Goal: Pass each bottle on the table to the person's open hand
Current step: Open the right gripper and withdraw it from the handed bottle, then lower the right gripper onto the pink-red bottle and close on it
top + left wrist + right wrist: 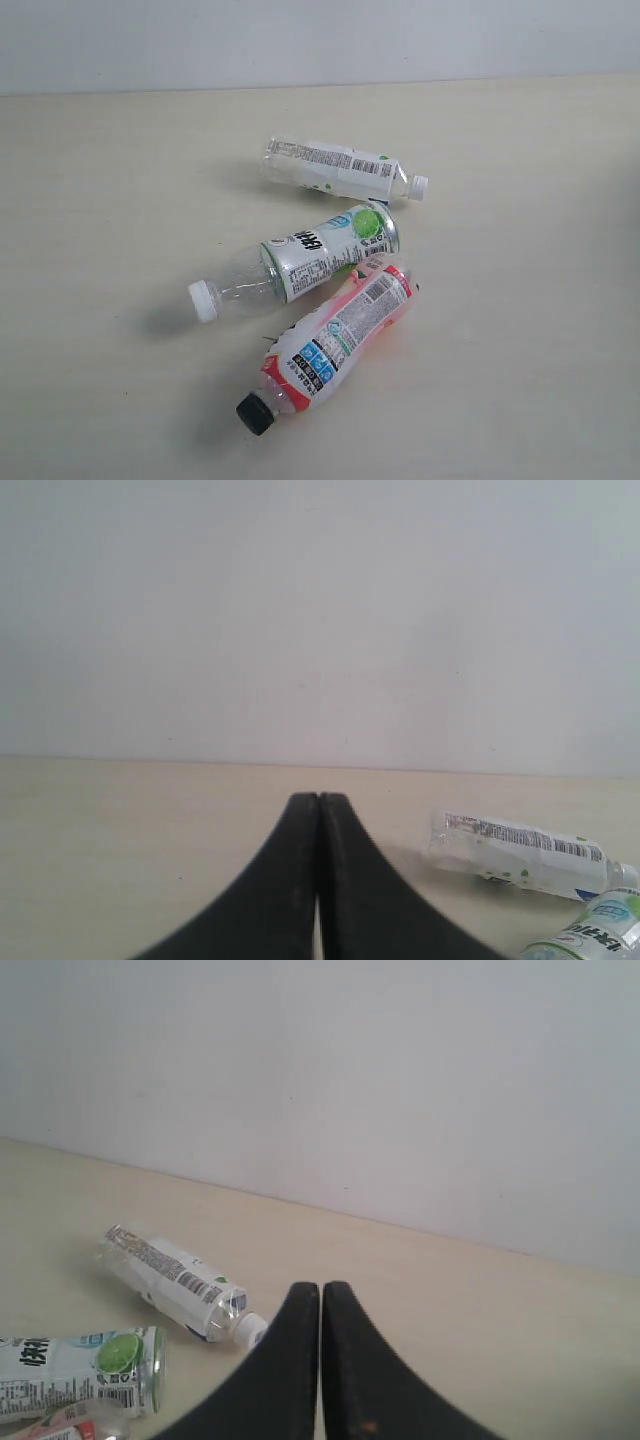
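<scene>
Three bottles lie on their sides on the beige table point(110, 180). Farthest back is the slim bottle with a barcode label point(340, 168), white cap to the right. In the middle lies the green-lime label bottle point(300, 262), white cap to the left. Nearest is the pink-red label bottle point(330, 345) with a black cap point(255, 413). The person's hand is out of view. My left gripper point(319, 798) is shut and empty, the slim bottle point(525, 854) off to its side. My right gripper point(321, 1287) is shut and empty high above the table. Neither gripper shows in the exterior view.
A plain pale wall point(320, 40) rises behind the table's far edge. The green-lime bottle point(80, 1370) and a corner of the pink-red bottle point(75, 1425) show at the right wrist view's edge.
</scene>
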